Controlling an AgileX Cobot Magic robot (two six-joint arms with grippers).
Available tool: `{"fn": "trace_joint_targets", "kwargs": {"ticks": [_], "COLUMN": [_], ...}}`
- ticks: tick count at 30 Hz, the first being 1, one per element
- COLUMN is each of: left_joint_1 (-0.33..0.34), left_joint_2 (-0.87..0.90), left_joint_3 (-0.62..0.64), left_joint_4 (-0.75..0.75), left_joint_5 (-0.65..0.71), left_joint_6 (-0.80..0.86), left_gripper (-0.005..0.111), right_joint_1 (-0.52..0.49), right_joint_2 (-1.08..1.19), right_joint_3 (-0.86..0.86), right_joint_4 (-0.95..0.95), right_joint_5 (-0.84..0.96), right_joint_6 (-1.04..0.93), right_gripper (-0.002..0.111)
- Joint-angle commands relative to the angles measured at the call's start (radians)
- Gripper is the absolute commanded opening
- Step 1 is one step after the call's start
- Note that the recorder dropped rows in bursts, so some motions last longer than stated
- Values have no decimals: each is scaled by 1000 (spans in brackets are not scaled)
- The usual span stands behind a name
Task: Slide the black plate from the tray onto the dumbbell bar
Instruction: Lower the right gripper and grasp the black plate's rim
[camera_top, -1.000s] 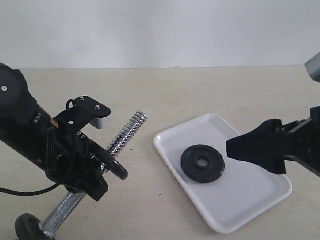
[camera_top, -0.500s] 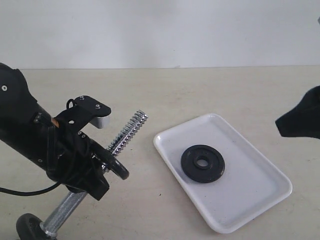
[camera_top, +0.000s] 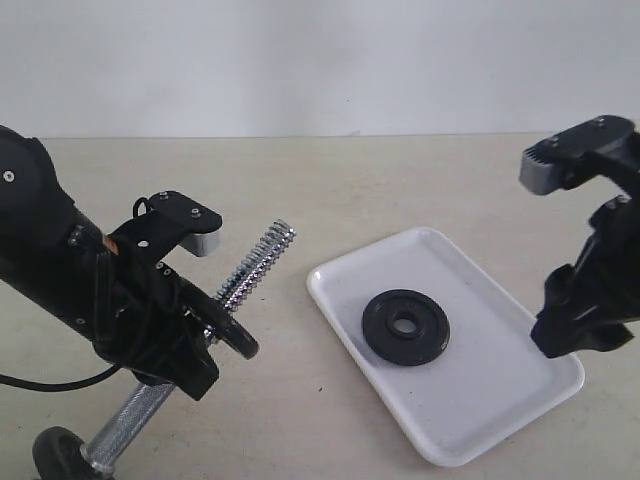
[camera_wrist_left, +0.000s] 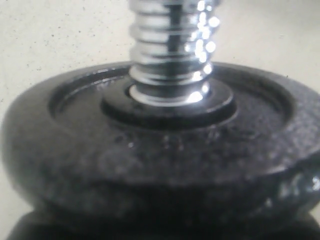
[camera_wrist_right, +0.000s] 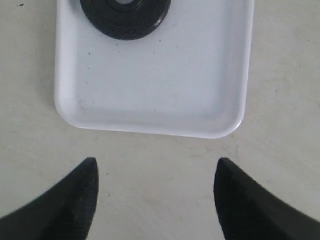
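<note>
The black plate (camera_top: 405, 326) lies flat on the white tray (camera_top: 480, 385), left of the tray's middle. My left gripper (camera_top: 190, 345) is shut on the dumbbell bar (camera_top: 255, 265) and holds it tilted, its bare threaded end pointing up toward the tray. One black disc (camera_top: 234, 337) sits on the bar just above the gripper; it fills the left wrist view as the disc (camera_wrist_left: 165, 145) around the threaded rod (camera_wrist_left: 170, 45). My right gripper (camera_top: 580, 335) hangs open, pointing down, at the tray's right edge. In the right wrist view the gripper (camera_wrist_right: 156, 172) is over bare table, short of the tray (camera_wrist_right: 150, 85) and plate (camera_wrist_right: 125, 17).
The bar's lower end rests on the table with another black disc (camera_top: 55, 455) at the bottom left. A black cable (camera_top: 50, 383) trails from the left arm. A pale wall stands behind the beige table (camera_top: 400, 180).
The right gripper has turned and come down a little, and now hangs pointing down at the tray's right edge. The left arm and bar are still.
</note>
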Motion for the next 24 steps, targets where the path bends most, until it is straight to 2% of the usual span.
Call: {"fn": "trace_joint_targets", "kwargs": {"ticks": [1, 5, 7, 8, 9, 13, 19, 24], "left_joint_1": [-4, -4, -4, -4, -4, -4, -4, -4], "left_joint_2": [-45, -45, -45, -45, -45, -45, -45, -45], "left_joint_3": [-23, -23, -23, -23, -23, -23, -23, -23], "left_joint_4": [-71, -71, -71, -71, -71, -71, -83, -87], "left_joint_5": [-57, -69, -69, -69, -69, -72, -74, -74], "left_joint_6": [-3, -3, -3, -3, -3, -3, -3, -3], "left_gripper": [4, 4, 4, 4, 4, 4, 4, 4], "right_joint_1": [64, 105, 117, 120, 124, 126, 126, 126], "right_joint_2": [107, 180, 210, 236, 249, 310, 445, 518], "right_joint_3": [-5, -7, -20, -49, -66, -154, -193, -225], "right_joint_4": [-12, -8, -6, 0, 10, 63, 76, 129], "right_joint_5": [-92, -191, -219, -229, -234, -259, -314, -359], "right_joint_6": [26, 59, 64, 81, 93, 78, 94, 94], "right_gripper": [58, 59, 65, 74, 78, 81, 95, 94]}}
